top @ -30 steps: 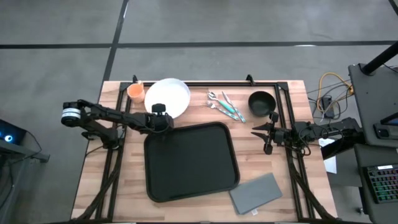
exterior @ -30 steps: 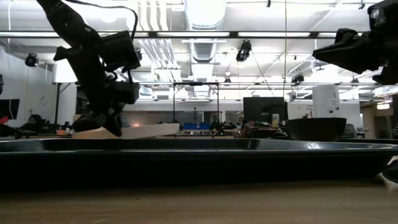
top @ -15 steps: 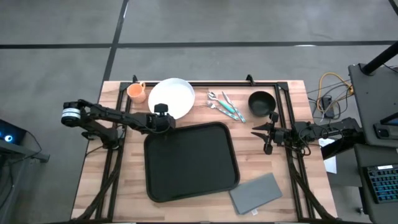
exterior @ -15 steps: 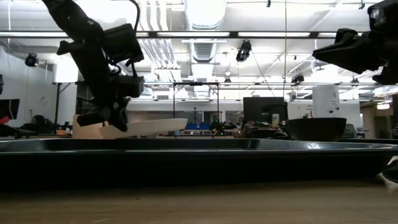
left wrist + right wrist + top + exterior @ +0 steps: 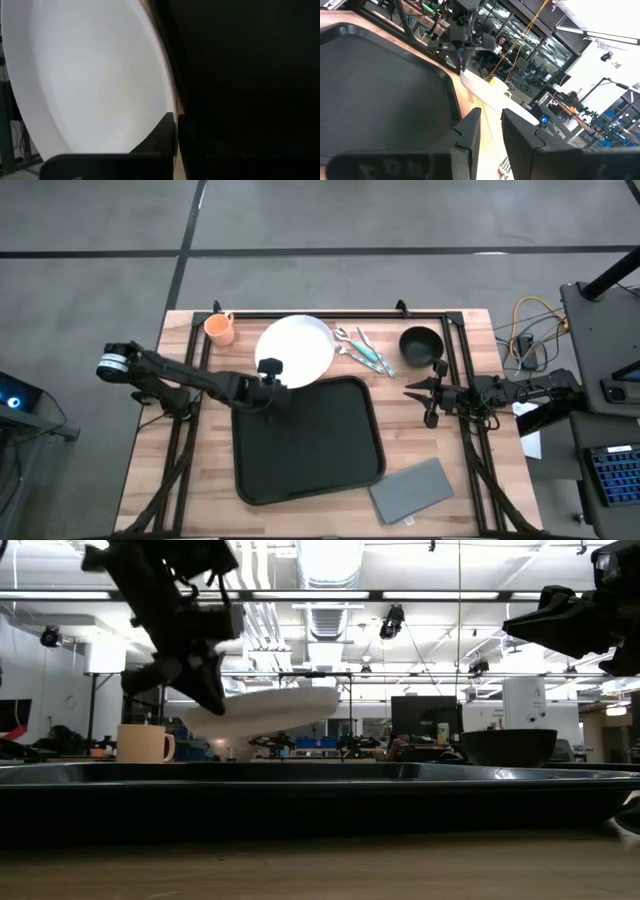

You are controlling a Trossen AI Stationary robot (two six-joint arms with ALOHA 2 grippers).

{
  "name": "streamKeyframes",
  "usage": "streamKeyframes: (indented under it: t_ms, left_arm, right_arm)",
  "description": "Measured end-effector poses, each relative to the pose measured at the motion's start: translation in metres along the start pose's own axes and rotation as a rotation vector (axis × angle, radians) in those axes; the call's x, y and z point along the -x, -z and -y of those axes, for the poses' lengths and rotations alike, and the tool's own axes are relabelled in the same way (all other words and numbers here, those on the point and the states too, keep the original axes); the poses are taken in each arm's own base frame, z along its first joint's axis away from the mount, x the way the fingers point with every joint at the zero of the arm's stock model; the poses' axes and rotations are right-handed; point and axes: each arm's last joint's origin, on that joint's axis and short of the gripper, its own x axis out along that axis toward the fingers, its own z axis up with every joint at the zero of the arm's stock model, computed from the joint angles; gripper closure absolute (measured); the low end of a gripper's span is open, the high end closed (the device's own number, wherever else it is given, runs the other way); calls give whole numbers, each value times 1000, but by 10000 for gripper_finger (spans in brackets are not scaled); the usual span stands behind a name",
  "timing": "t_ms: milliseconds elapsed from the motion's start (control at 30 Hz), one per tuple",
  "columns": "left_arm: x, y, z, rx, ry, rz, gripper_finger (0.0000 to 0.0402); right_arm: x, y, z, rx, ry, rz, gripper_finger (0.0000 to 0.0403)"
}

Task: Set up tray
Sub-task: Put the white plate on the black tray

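Nothing readable anywhere here, honestly: no labels, brand names, numbers or signs that I can make out on anything on the table or in the room behind.

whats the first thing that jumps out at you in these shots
The white plate, lifted clear of the table: the left gripper is shut on its near rim and holds it tilted above the far left corner of the big black tray. The tray lies empty mid-table. The right gripper hangs idle off its right side, near the black bowl.
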Motion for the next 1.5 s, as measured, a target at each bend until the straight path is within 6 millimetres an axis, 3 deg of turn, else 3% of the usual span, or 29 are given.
streamKeyframes:
  t_ms: [567,1000,1500]
  left_arm:
    - [14,0,21,28,-39,-10,401]
    - [-37,50,7,100,-83,-177,401]
    - [-57,53,-5,96,-31,-135,401]
  right_arm:
    - [0,0,0,0,0,0,335]
    - [0,0,0,0,0,0,335]
    - [0,0,0,0,-1,0,335]
